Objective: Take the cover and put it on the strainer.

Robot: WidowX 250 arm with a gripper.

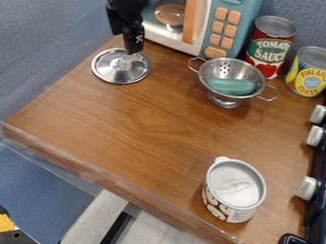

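The black gripper (132,46) hangs at the upper left, directly over the far right part of the lid, close to its knob; whether it touches the lid I cannot tell. The round silver cover (113,75) lies flat on the wooden surface near its back left edge. To the right, the metal strainer (214,71) stands upright on its base, its two wire handles out to the sides. A teal rounded object (231,86) rests inside the strainer's bowl.
A toy microwave (206,28) stands at the back. Behind the strainer are a tomato sauce can (269,47) and a pineapple can (310,74). A white-topped can (234,189) stands near the front right of the table (140,124). Stove knobs (308,188) line the right edge.
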